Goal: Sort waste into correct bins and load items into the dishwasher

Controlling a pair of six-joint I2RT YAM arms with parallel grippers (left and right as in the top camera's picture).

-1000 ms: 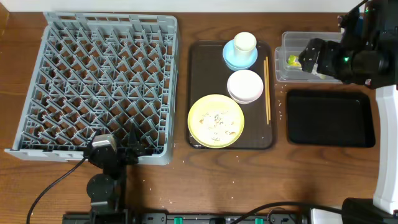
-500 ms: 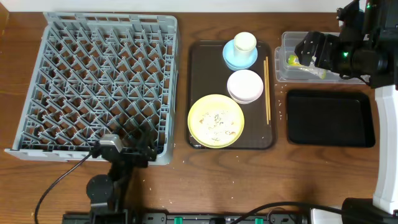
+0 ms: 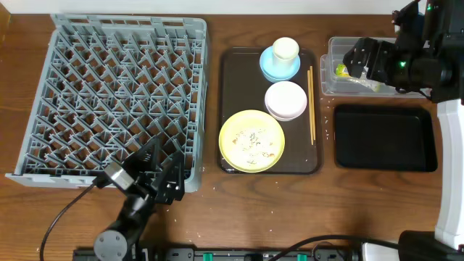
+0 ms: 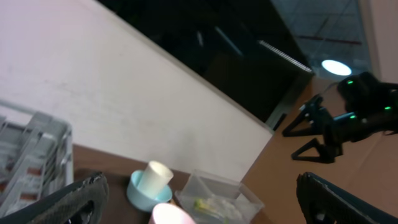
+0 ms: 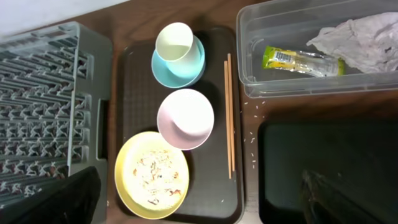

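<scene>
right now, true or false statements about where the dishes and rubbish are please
The cream cup sits in the light blue bowl. True.
The yellow-green wrapper lies in the black tray. False: it lies in the clear tub with the napkin; the black tray looks bare.
The yellow plate has crumbs on it. True.
The chopsticks stand in the dish rack. False: they lie flat on the brown serving tray; the dish rack holds nothing.
The right fingers are shut on the napkin. False: they are open and hold nothing.

You see napkin [image 5: 364, 38], wrapper [image 5: 298, 60] in clear tub [image 5: 245, 56] at 2 o'clock; crumbed plate [image 3: 251, 141], pink bowl [image 3: 285, 100], cup [image 3: 286, 49] in blue bowl [image 3: 270, 69], chopsticks [image 3: 312, 105] centre.
</scene>
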